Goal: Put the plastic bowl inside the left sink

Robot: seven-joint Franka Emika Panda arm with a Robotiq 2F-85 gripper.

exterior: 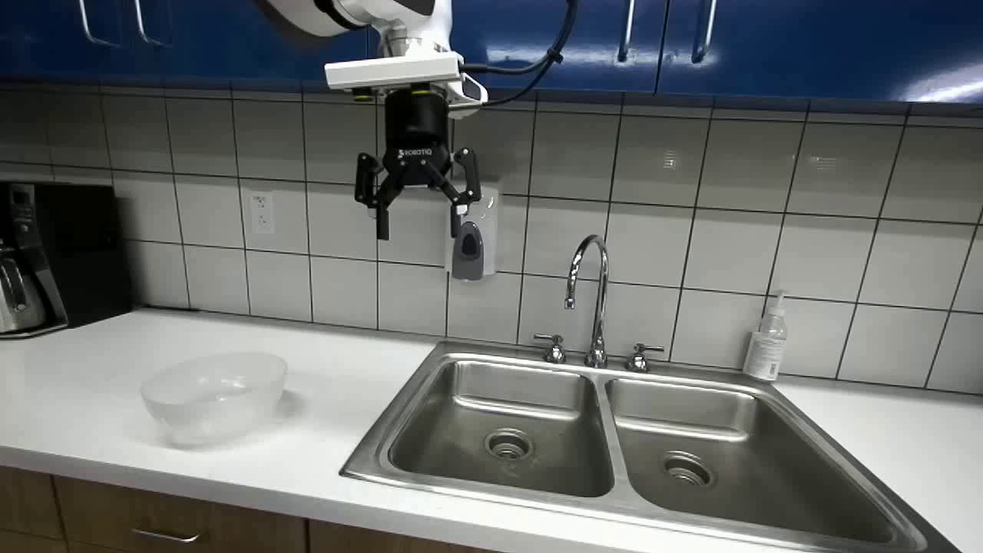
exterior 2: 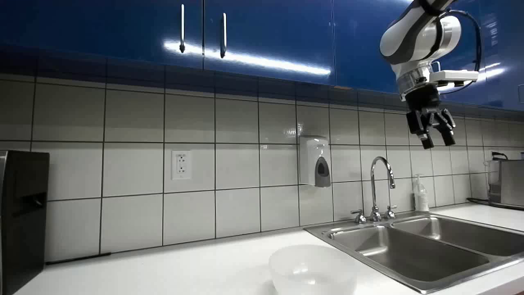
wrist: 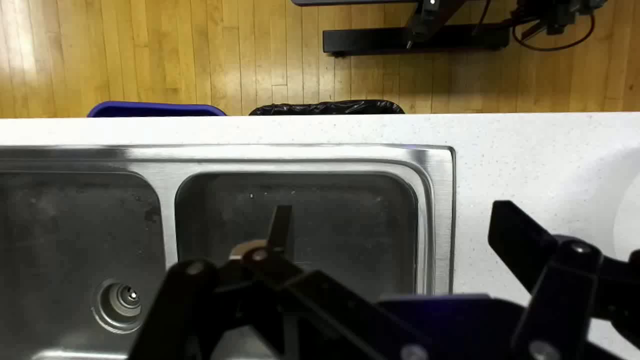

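The plastic bowl [exterior: 215, 399] is translucent and whitish. It stands upright on the white counter, beside the double sink, and looks empty. It also shows in an exterior view [exterior 2: 313, 270], and its edge shows at the right border of the wrist view [wrist: 629, 215]. The left sink [exterior: 453, 453] is the steel basin nearer the bowl, with a round drain. It also shows in an exterior view [exterior 2: 413, 252] and in the wrist view [wrist: 350, 230]. My gripper [exterior: 418, 229] is open and empty, high above the counter and sink, apart from the bowl. Its spread fingers show in the wrist view [wrist: 392, 207].
The second basin [exterior: 737, 476] adjoins the left sink. A tall faucet [exterior: 599, 299] with two handles rises behind them. A soap dispenser [exterior: 470, 238] hangs on the tiled wall. A pump bottle [exterior: 766, 346] stands behind the sink. A coffee machine [exterior: 61, 253] stands on the counter. Blue cabinets [exterior: 537, 46] hang above.
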